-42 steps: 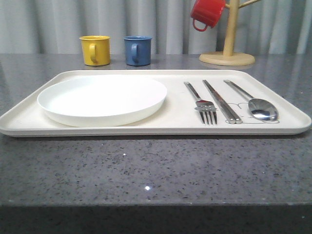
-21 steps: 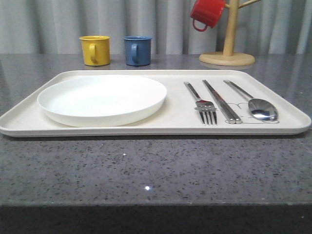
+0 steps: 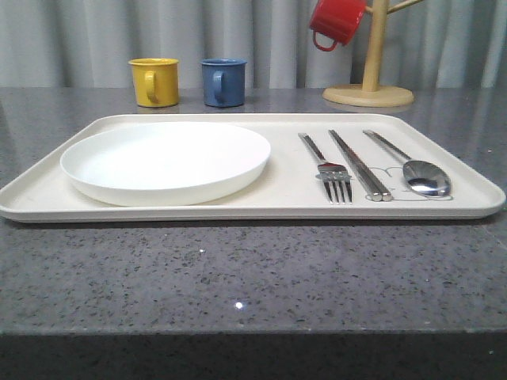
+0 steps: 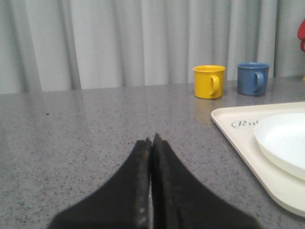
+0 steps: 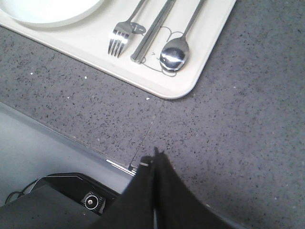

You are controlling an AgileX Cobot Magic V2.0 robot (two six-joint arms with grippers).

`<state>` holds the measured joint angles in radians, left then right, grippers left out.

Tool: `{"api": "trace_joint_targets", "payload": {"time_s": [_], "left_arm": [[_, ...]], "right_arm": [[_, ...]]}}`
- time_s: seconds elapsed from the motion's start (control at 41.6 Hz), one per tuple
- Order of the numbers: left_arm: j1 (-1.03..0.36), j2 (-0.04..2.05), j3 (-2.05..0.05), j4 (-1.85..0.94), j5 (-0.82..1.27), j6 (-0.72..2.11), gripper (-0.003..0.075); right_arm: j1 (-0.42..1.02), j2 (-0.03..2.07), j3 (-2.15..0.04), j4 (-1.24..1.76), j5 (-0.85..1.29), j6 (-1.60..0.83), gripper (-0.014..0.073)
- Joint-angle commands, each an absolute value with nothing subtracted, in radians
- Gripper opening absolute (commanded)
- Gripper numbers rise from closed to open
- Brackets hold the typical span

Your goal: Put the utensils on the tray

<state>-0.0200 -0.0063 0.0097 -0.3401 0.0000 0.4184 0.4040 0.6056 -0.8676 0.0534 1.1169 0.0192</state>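
One cream tray (image 3: 269, 198) sits on the grey speckled surface (image 3: 238, 277), and everything else is easiest to place off it. On the tray: one white plate (image 3: 166, 161) toward its left end, then toward the right end one fork (image 3: 326, 166), one pair of chopsticks (image 3: 360, 165) and one spoon (image 3: 416, 168), lying side by side in that order, not touching each other (the spoon's bowl sits right on the rabbit drawing). Behind the tray are three mugs: one yellow mug (image 3: 154, 81), one blue mug (image 3: 223, 81), and one red mug (image 3: 337, 21) hanging on the wooden mug tree (image 3: 371, 55). The left hand (image 4: 151, 143) is off the tray's left edge, fingers pressed together with nothing in them. The right hand (image 5: 156, 155) hangs off the tray's near right corner, also closed up and empty.
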Motion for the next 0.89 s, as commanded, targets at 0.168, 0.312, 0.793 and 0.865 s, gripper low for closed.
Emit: {"api": "trace_joint_targets", "payload": {"time_s": [0.168,0.312,0.793,0.865], "left_arm": [[-0.019,-0.029,0.008,-0.352,-0.096,0.415,-0.0018],[-0.019,-0.029,0.008,-0.352,-0.096,0.410,-0.0018],[-0.019,-0.027,0.008,-0.075,-0.089,0.123,-0.0018],[-0.019,-0.027,0.008,-0.075,-0.089,0.123,-0.0018]], "right_arm": [[0.404,0.608,-0.888,0.048,1.065,0.018,-0.0069],[0.404,0.608,-0.888,0.048,1.065,0.018,-0.0069],[0.404,0.608,-0.888,0.048,1.065,0.018,-0.0069],[0.404,0.608,-0.888,0.048,1.065,0.018,-0.0069]]}}
